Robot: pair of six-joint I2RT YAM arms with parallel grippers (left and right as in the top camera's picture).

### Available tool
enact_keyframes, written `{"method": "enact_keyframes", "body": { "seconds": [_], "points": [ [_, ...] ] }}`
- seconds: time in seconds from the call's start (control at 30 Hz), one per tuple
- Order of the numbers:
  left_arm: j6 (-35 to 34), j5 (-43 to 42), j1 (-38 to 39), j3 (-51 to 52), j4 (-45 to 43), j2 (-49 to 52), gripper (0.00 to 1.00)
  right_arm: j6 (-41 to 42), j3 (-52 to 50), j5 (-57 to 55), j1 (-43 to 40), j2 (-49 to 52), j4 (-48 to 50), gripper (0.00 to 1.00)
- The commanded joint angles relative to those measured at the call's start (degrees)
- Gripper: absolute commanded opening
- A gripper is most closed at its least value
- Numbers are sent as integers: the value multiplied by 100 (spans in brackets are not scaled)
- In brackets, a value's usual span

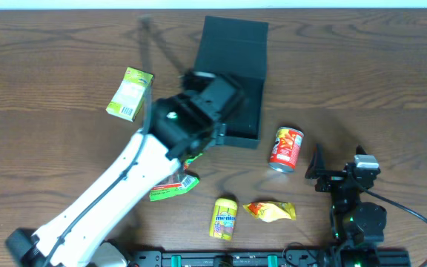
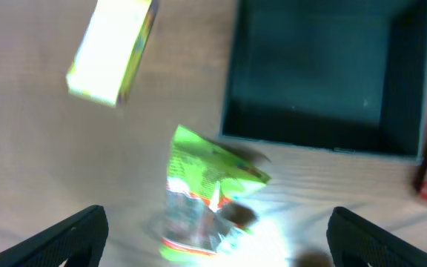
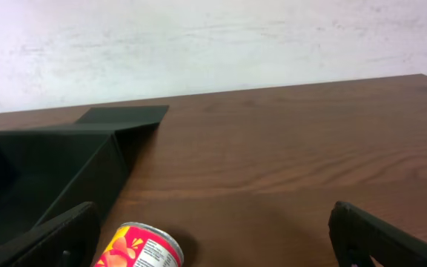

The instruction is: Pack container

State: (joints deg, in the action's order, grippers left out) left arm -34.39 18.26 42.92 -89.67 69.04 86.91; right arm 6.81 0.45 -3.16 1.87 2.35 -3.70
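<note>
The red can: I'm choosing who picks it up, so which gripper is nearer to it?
Right. The right gripper is open just right of the red can. The left gripper hangs open above the green packet, well to the can's left.

table (image 1: 65, 67): brown wood grain, smooth, low sheen. container (image 1: 243, 138): matt dark cardboard. can (image 1: 286, 148): glossy printed metal. green pouch (image 2: 202, 193): crinkled shiny plastic film. carton (image 1: 130, 94): printed paperboard. yellow wrapper (image 1: 270, 211): glossy crinkled film.
</note>
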Motion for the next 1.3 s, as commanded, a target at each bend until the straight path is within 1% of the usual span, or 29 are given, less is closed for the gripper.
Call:
{"method": "enact_keyframes", "body": {
  "seconds": [0.0,0.07,0.13,0.17,0.2,0.27,0.3,0.43,0.6,0.77,0.97,1.27],
  "points": [
    [-1683,-619,-221,662,-35,-262,95,42,-13,0,46,-13,-33,99],
    [-1663,-787,-284,1093,-146,-417,95,42,-13,-2,46,-13,-33,99],
    [-1320,-861,-293,1508,-348,-546,95,42,-13,0,46,-13,-33,99],
    [-758,-907,-293,1805,-597,-643,95,42,-13,0,46,-11,-33,99],
    [-348,-951,-293,2037,-820,-721,95,42,-13,0,46,-11,-33,99],
    [214,-1108,-293,2490,-1311,-876,95,42,-13,-2,46,-11,-33,99],
    [219,-1130,-310,2732,-1521,-960,95,42,-13,0,46,-11,-33,99],
    [-190,-1233,-472,3504,-2065,-1139,95,42,-13,0,46,-13,-33,99],
    [-114,-1255,-756,4385,-2883,-1145,95,42,-13,0,46,-11,-33,99],
    [-17,-1257,-852,4905,-3569,-1137,95,42,-13,0,46,-11,-33,99],
    [57,-1174,-887,5132,-4304,-885,95,42,-13,0,46,-11,-33,99],
    [59,-1174,-1241,5132,-4452,-114,95,42,-13,0,46,-11,-33,99]
  ]
}}
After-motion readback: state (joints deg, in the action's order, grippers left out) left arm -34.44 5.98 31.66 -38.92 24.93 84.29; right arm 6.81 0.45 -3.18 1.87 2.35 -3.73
